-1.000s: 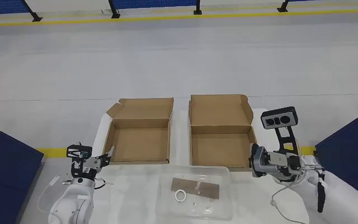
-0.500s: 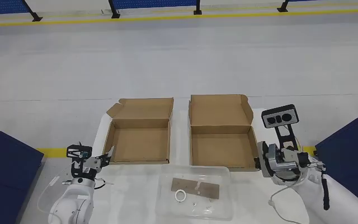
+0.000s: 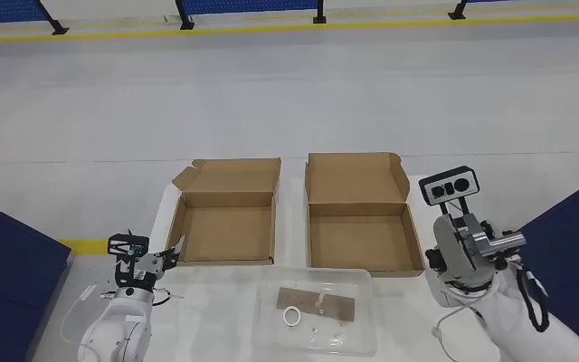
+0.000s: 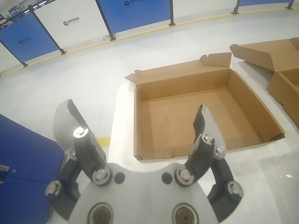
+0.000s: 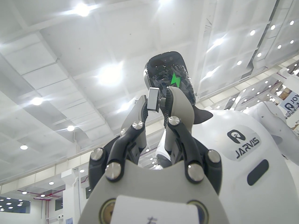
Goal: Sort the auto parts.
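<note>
My right gripper (image 5: 156,104) points up toward the ceiling and is shut on a small grey metal block (image 5: 153,99). From above, that arm (image 3: 466,249) stands beside the right cardboard box (image 3: 360,242). At the table's left front, my left gripper (image 3: 172,252) hangs open and empty. Its fingers (image 4: 202,120) straddle the left edge of the left cardboard box (image 4: 193,108), which is empty. A clear plastic tray (image 3: 362,282) at the front middle holds a cardboard strip (image 3: 317,301), a white ring (image 3: 291,316) and small loose parts.
Both brown boxes (image 3: 226,233) sit side by side at the table's back with lids folded open. Blue panels stand at either side of the table. A white cable (image 3: 448,330) trails near the right arm.
The right arm has swung away from the right box toward the table's right edge and turned its wrist upward. The left arm has stayed still.
</note>
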